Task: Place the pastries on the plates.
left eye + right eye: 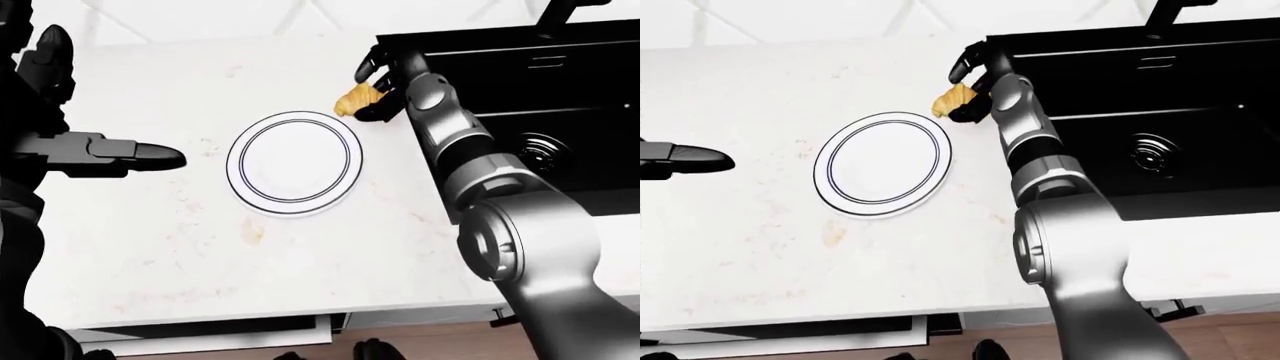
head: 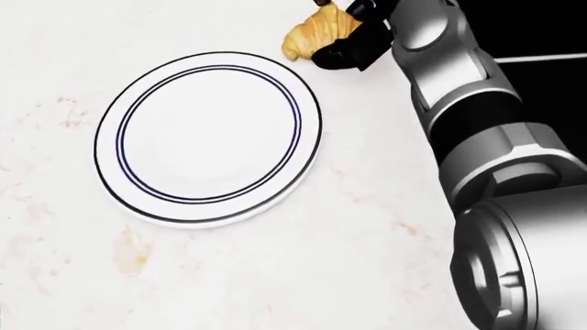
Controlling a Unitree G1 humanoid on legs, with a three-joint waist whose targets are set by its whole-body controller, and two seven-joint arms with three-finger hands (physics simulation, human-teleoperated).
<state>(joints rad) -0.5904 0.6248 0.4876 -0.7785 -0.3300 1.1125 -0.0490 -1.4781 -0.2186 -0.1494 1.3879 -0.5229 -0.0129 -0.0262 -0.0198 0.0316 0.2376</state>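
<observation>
on the white marble counter [image 1: 180,247], near its middle in the left-eye view, sits a round white plate [image 1: 294,163] with a thin dark double ring inside its rim, and nothing lies on it. just past the plate's upper right edge, close to it but apart, is a golden croissant [image 1: 355,100], the only pastry in view. the right hand [image 1: 378,90] has its black fingers [image 1: 366,66] curled about the croissant: one shows above it and another beneath it at the right, so the grip looks closed on the pastry, though whether the croissant rests on the counter or is lifted off it i cannot tell. in the head view the croissant [image 2: 316,31] peeks out at the top edge with the dark fingers [image 2: 341,53] wrapped under its right end. the right arm [image 1: 1035,161], grey and jointed, runs from the lower right of each view up along the counter's edge to that hand. to the right of the arm is a black sink [image 1: 1160,112] with a round drain [image 1: 1152,152] in its basin and a dark faucet [image 1: 1165,13] at the top. the left hand [image 1: 110,154] hangs over the counter at the left of the left-eye view, well apart from the plate, one finger [image 1: 155,156] stretched out straight toward it and holding nothing; its other fingers are not clear. a faint yellowish stain [image 1: 252,231] marks the counter just below the plate
</observation>
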